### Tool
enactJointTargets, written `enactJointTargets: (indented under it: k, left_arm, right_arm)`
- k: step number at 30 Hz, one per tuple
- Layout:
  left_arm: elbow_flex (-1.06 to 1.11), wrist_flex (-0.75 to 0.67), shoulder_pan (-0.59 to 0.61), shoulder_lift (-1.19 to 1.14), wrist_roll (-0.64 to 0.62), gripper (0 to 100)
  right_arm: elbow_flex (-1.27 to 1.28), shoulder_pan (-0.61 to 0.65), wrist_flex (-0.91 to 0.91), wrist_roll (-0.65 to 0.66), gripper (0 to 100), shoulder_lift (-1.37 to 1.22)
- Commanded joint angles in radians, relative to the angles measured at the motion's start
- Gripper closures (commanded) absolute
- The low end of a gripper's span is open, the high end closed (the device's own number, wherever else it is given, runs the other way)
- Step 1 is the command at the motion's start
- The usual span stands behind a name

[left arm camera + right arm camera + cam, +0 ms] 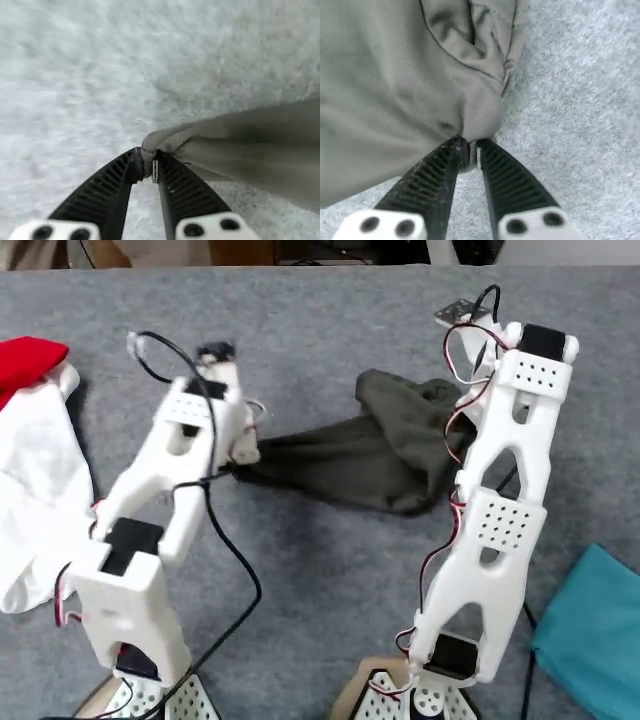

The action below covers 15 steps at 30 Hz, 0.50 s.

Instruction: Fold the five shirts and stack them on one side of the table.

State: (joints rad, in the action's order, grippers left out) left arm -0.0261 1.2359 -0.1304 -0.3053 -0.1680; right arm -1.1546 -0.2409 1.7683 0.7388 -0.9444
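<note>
An olive-green shirt (370, 452) lies bunched in the middle of the grey table, stretched between both arms. My left gripper (240, 455) pinches the shirt's left tip; in the left wrist view the gripper (148, 167) is shut on a fold of the shirt (240, 145). My right gripper (462, 430) holds the shirt's right side; in the right wrist view the gripper (471, 150) is shut on a gathered edge of the olive cloth (395, 85).
A white shirt (35, 490) with a red shirt (28, 358) above it lies at the table's left edge. A teal shirt (595, 630) lies at the front right corner. Grey felt table (300, 320) is bare at the back.
</note>
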Motion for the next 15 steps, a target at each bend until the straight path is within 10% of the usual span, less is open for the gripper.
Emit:
enactJointTargets:
  k: [1, 7, 15]
  left_arm:
    - [-0.152, 0.130, 0.071, 0.090, 0.012, 98]
    - [-0.354, 0.388, 0.146, 0.177, 0.066, 98]
    - [-0.578, 0.525, 0.264, 0.381, 0.166, 98]
  right_arm:
    - [-0.065, -0.002, 0.017, -0.051, 89.2, 0.058]
    - [-0.045, -0.004, 0.018, -0.031, 62.8, 0.185]
    - [-0.010, 0.010, 0.018, -0.031, 60.5, 0.274]
